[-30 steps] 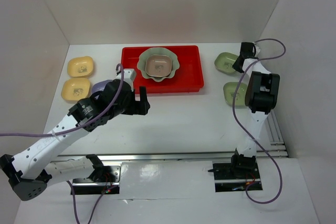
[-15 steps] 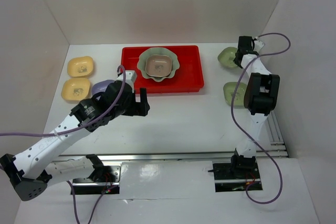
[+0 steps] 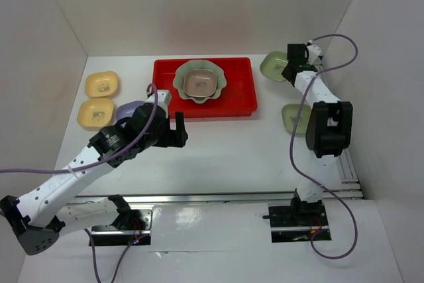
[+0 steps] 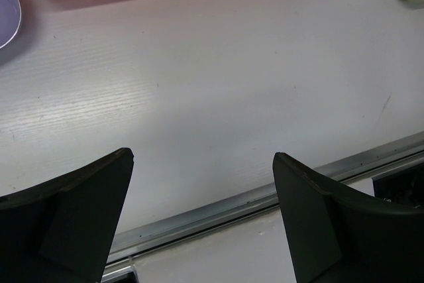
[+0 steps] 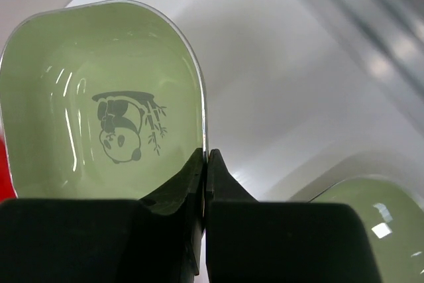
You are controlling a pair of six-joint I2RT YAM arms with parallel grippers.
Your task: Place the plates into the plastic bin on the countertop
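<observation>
- Bin [image 3: 242, 91]: red, at the back middle of the counter [image 3: 232, 157].
- Inside it you have the scalloped plate [image 3: 179, 84], with the tan dish [image 3: 201, 84] nested in its hollow.
- Your right fingers [image 5: 205, 164] are pinched shut on the rim of a green dish [image 5: 99, 97] with a panda print. From above, that dish is just right of the bin's far right corner and outside it.
- The held dish is clear of the counter.
- A second green dish [image 3: 291, 116] lies nearer you on the right, partly hidden by the right arm.
- Your left fingers [image 3: 175, 129] stand wide apart with nothing between them, over bare counter just in front of the bin's near left corner.
- The lavender dish [image 3: 129, 107] lies left of the bin, partly under your left arm.
- At the far left, the far yellow dish [image 3: 102, 84] and the near yellow dish [image 3: 96, 113] sit one behind the other, close together, both outside the bin.
</observation>
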